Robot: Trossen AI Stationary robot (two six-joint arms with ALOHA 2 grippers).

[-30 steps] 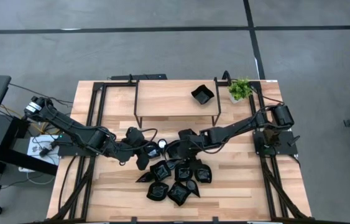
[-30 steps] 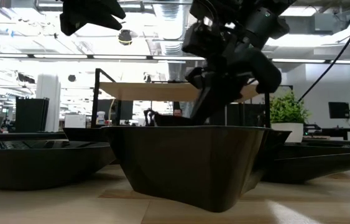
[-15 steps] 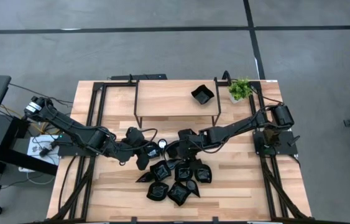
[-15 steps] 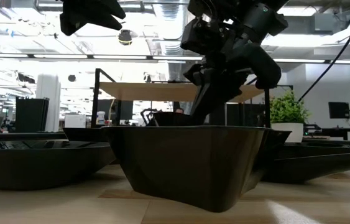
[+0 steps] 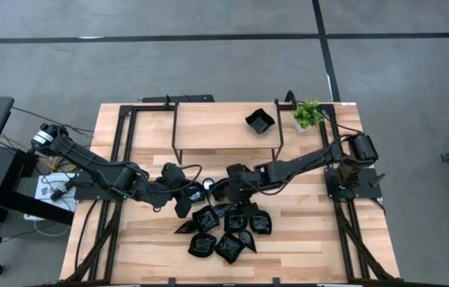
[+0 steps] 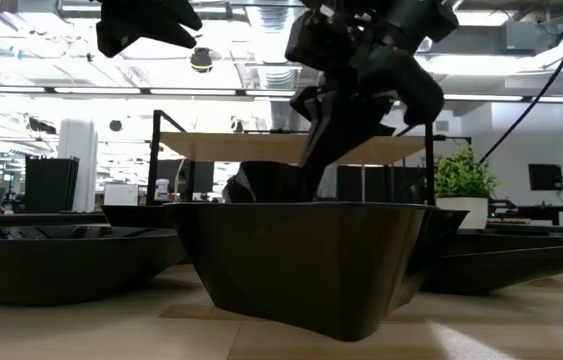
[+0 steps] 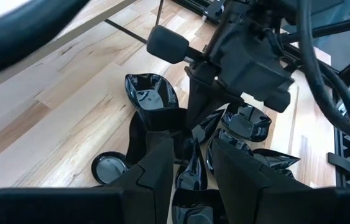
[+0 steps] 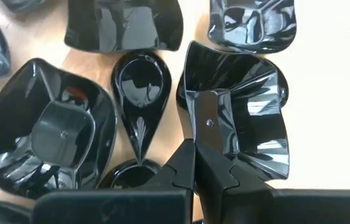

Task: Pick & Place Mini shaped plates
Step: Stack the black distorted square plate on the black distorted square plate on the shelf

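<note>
Several glossy black mini shaped plates (image 5: 226,229) lie in a cluster on the wooden table's near middle, and one square plate (image 5: 260,121) rests on the raised shelf. My right gripper (image 5: 224,191) is at the cluster's far edge, shut on a fluted square plate (image 8: 243,106). That plate also shows in the left wrist view (image 7: 153,93). My left gripper (image 5: 181,201) hovers just left of the cluster, open (image 7: 193,146), with nothing between its fingers. My right gripper holds the fluted plate by its side wall (image 8: 187,84). One finger (image 8: 206,121) lies inside the dish and the other is under the wall, outside. The fingers slant down from the table's right. The plate is tilted and raised above its neighbours (image 6: 266,180).
A small potted plant (image 5: 308,114) stands at the shelf's right end. The shelf's black frame legs (image 5: 278,147) rise just behind the cluster. A teardrop plate (image 8: 138,93) and a heart-shaped one (image 8: 44,134) lie right beside the held plate. Bare wood lies at the near left and right.
My right gripper has gone up a little with the fluted plate. In the low view the plate now stands higher above the near plate's rim. My left gripper has kept still.
</note>
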